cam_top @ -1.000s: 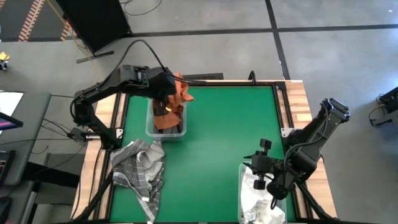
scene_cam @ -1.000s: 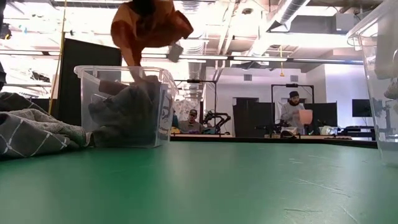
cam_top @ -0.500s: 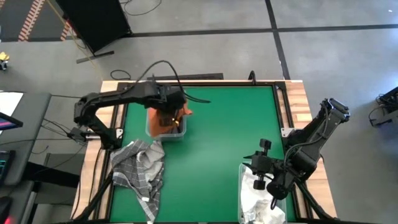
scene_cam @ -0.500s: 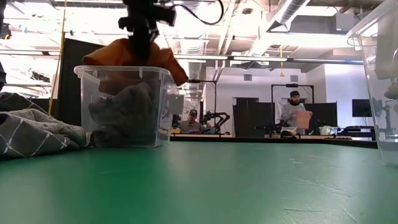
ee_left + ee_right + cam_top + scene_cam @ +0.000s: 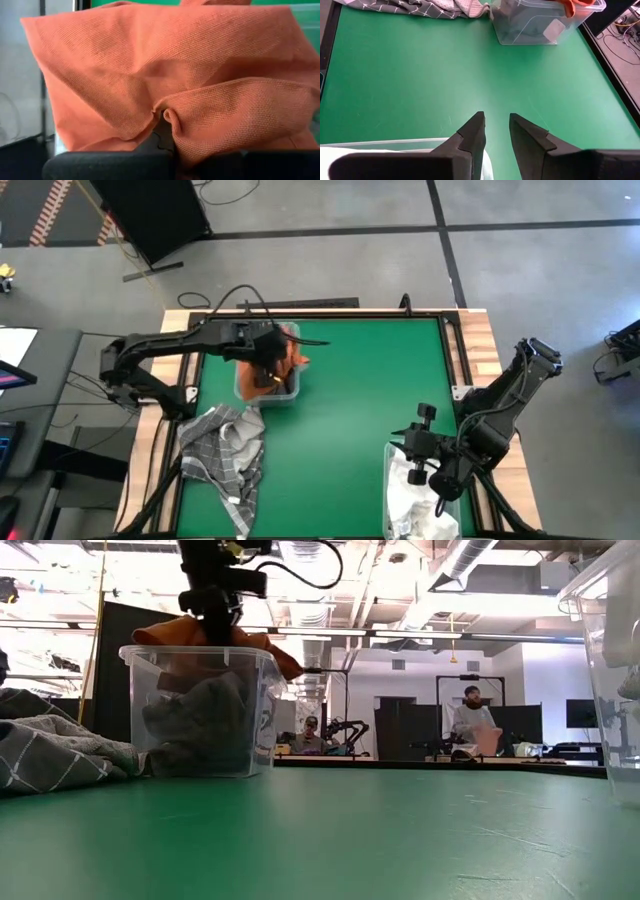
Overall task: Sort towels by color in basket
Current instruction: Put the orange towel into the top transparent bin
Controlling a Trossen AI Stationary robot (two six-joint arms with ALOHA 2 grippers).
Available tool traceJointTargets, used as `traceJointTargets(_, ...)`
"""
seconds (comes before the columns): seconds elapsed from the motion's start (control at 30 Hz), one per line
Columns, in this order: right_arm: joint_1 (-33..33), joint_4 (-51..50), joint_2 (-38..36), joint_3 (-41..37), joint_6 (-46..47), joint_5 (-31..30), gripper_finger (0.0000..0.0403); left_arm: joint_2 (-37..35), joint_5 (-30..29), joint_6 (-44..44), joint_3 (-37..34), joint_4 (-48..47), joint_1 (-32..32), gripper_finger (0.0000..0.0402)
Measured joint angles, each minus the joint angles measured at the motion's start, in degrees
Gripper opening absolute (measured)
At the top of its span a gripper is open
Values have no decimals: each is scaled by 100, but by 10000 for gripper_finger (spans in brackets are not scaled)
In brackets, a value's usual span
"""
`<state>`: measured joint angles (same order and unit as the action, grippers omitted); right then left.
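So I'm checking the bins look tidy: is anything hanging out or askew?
Yes. The rust-orange towel is not fully inside the clear bin: a fold hangs over its rim, with the left claw shut on it. The grey plaid towel lies crumpled on the table, unsorted.

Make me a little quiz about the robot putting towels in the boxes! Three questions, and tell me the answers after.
1. True or false: the left hand is holding the orange towel over the clear box.
2. Which towel lies on the green table outside any box? A) plain white B) grey plaid C) dark grey
3. Fill in: the right hand hangs by the other box, which has ____ cloth in it.

Key
1. True. The orange towel is bunched at the box's top, partly over the rim, with the hand shut on it.
2. B, the grey plaid towel beside the clear box.
3. White. That hand is open and holds nothing.
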<state>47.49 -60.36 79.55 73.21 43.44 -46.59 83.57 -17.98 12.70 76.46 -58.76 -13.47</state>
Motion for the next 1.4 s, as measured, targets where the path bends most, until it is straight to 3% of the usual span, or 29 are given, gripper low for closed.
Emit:
traceJointTargets(0.23,-44,17,0,0,-14,-84,120,-589,762,-53,-1066,930,-354,11)
traceJointTargets(0.53,-337,330,0,-2,-403,-138,120,-473,1187,-113,-1683,1373,-530,27)
traceJointTargets(0.9,-607,566,0,-2,-798,-138,120,-475,1339,0,-1700,1742,-547,130)
traceJointTargets(1.4,-1108,503,335,-44,-842,-160,120,-743,1382,-205,-1702,1825,-654,239)
